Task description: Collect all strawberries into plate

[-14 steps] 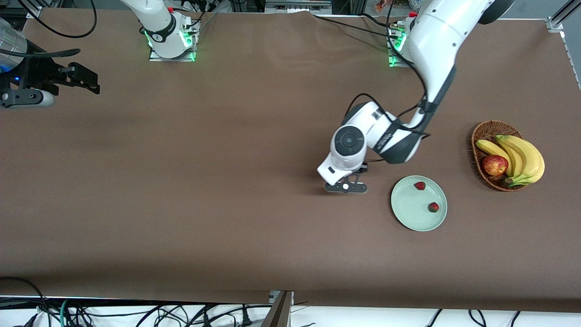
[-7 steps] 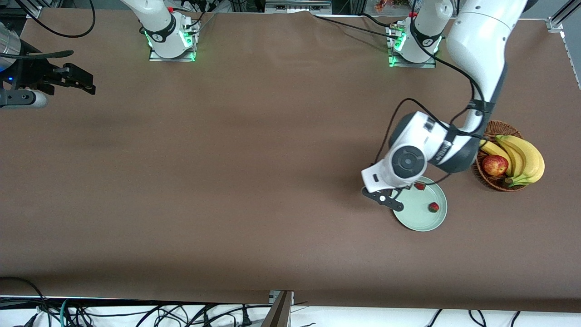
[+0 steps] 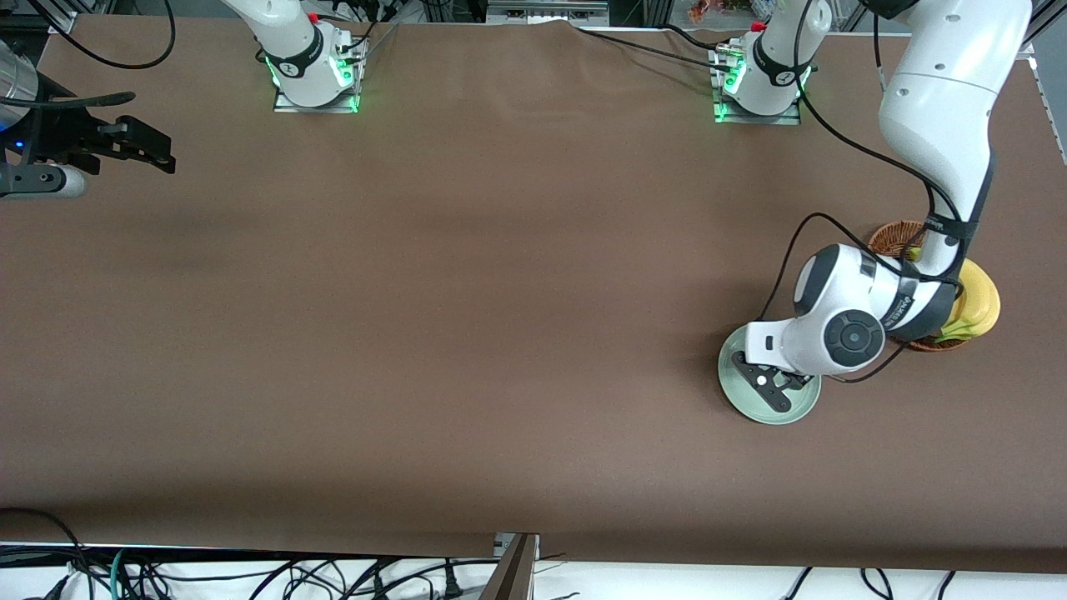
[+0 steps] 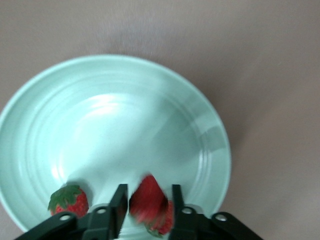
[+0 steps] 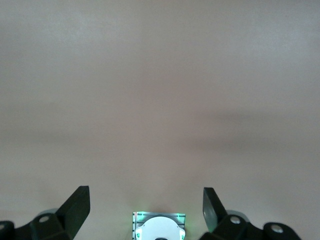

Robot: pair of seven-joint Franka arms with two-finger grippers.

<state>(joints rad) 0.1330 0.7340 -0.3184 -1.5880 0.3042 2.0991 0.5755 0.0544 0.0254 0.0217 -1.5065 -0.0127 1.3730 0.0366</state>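
The pale green plate (image 3: 757, 410) (image 4: 125, 120) lies on the brown table beside the basket. My left gripper (image 3: 771, 385) (image 4: 148, 192) hangs low over it, its fingers parted a little. A blurred strawberry (image 4: 146, 197) sits loose between them, clear of one finger. Two more strawberries lie in the plate: one (image 4: 68, 200) beside the fingers, one (image 4: 166, 226) partly under the blurred berry. In the front view the left hand hides all the berries. My right gripper (image 3: 162, 154) (image 5: 147, 200) waits open and empty, up over the right arm's end of the table.
A wicker basket (image 3: 892, 237) with bananas (image 3: 982, 304) stands beside the plate toward the left arm's end, mostly covered by the left arm. Both arm bases (image 3: 315, 71) (image 3: 763, 79) stand along the table's edge farthest from the front camera. Cables hang at the nearest edge.
My left arm swung from the bare table over to the plate, carrying a strawberry. Its fingers have now parted around the berry. The right arm has barely moved.
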